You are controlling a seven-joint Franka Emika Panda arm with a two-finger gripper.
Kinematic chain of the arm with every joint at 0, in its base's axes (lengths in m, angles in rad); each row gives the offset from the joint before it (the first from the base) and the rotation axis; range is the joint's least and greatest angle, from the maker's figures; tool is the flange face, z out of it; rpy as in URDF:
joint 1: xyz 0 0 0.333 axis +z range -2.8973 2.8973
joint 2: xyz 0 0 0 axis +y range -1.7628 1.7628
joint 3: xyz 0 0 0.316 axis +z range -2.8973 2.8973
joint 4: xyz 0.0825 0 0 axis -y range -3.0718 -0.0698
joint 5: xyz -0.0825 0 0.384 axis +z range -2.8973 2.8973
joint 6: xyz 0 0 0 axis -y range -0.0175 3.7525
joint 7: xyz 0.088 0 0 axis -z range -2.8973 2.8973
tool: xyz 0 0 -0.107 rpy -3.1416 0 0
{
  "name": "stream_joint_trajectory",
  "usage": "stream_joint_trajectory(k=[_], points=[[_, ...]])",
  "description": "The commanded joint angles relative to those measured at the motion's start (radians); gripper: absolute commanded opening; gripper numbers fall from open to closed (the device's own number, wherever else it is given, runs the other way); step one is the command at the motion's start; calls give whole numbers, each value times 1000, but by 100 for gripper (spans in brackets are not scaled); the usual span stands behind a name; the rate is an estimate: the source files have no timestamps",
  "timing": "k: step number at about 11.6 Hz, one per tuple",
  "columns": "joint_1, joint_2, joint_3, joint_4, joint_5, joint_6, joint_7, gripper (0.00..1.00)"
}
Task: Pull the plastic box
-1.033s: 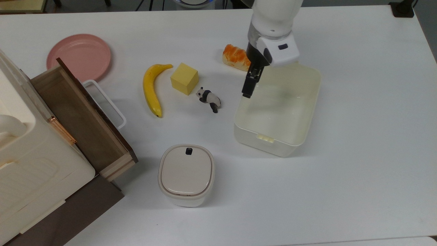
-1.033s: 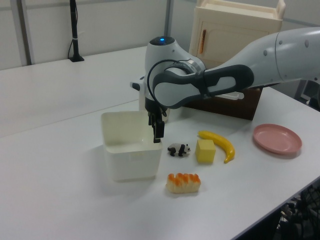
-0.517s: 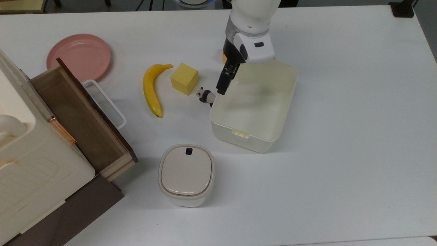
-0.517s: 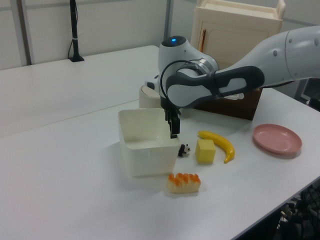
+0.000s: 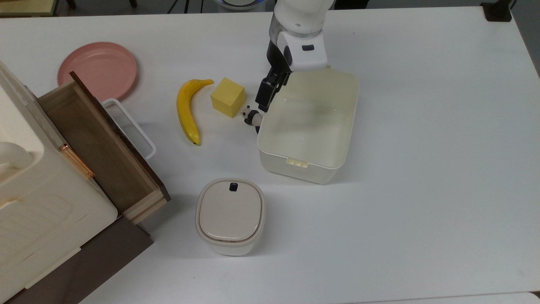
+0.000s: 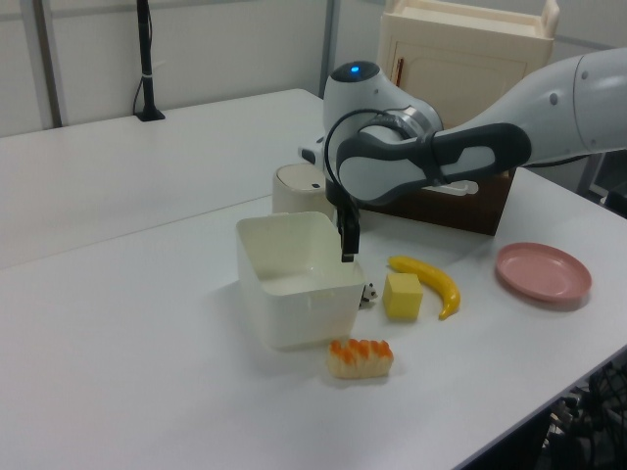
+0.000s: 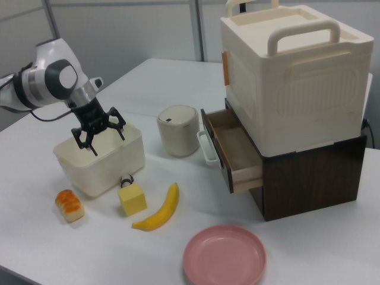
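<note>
On the white bench point(image 5: 422, 126) the spread, empty jaws of the gripper point(image 7: 100, 132) are above the plastic box point(image 5: 308, 126) wall nearest the panda toy point(image 5: 251, 118).

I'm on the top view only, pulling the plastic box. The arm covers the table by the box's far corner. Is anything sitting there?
Observer: Yes. The left view shows a piece of orange-topped bread on the table close beside the plastic box. I cannot tell whether they touch.
Operator: The box half hides the toy panda. Where is it exactly?
Observer: In the right view the panda sits at the foot of the box wall, between it and the yellow block.
Operator: Is the hand open?
Observer: The right view shows the hand with its fingers spread apart at the box's rim.
</note>
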Motion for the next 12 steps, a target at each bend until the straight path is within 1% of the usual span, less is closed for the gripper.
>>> stream_joint_trajectory(k=[1, 2, 3, 4, 5, 7, 8, 9, 10, 11, 12], points=[[13, -39, 6, 64, 31, -109, 369, 100], [6, -45, 9, 101, 35, -190, 451, 100], [-5, -61, 9, 133, 55, -279, 488, 100], [-31, -85, 9, 157, 75, -357, 515, 100], [-60, -116, 9, 168, 83, -399, 568, 100], [-111, -163, 9, 178, 85, -442, 717, 100], [-123, -168, 9, 178, 89, -441, 777, 100], [-137, -168, 6, 178, 110, -433, 823, 100], [-157, -167, 0, 178, 167, -416, 835, 100], [-174, -171, -11, 178, 199, -412, 837, 100], [-181, -176, -22, 176, 212, -415, 839, 100]])
